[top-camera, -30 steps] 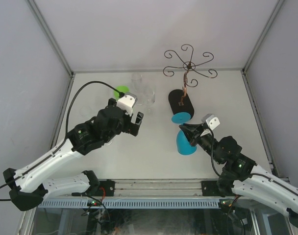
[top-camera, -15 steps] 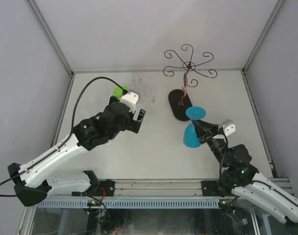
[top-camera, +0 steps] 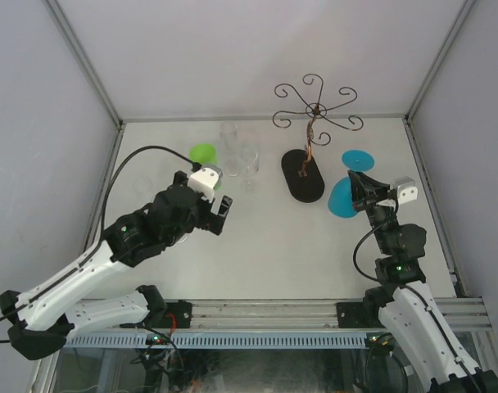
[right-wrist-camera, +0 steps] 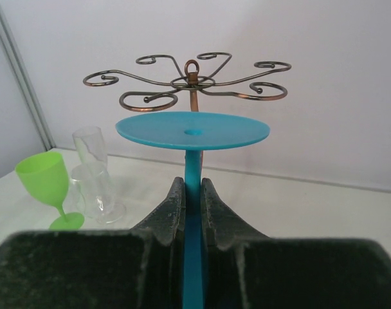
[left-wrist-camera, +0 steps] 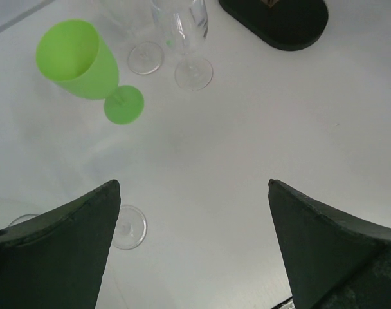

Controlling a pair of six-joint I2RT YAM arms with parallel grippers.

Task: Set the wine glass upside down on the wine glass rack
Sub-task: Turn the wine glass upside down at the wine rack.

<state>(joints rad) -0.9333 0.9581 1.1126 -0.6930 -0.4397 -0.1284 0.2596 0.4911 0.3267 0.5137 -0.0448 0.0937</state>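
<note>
Wine glass (top-camera: pixel 341 199) swung right, in right end effector (right-wrist-camera: pixel 192 188).

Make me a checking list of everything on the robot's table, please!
Surface: white table, no spills seen.
Job's things: blue wine glass held foot up near the wine glass rack, not hung yet; rack stands upright.
Clutter: green wine glass and two clear glasses standing at the back; another clear glass near the left arm.
Tools: left tool open, empty; right tool shut on the blue glass's stem.
Cables: black cable loops above the left arm.
Surroundings: grey walls; nothing else seen.
</note>
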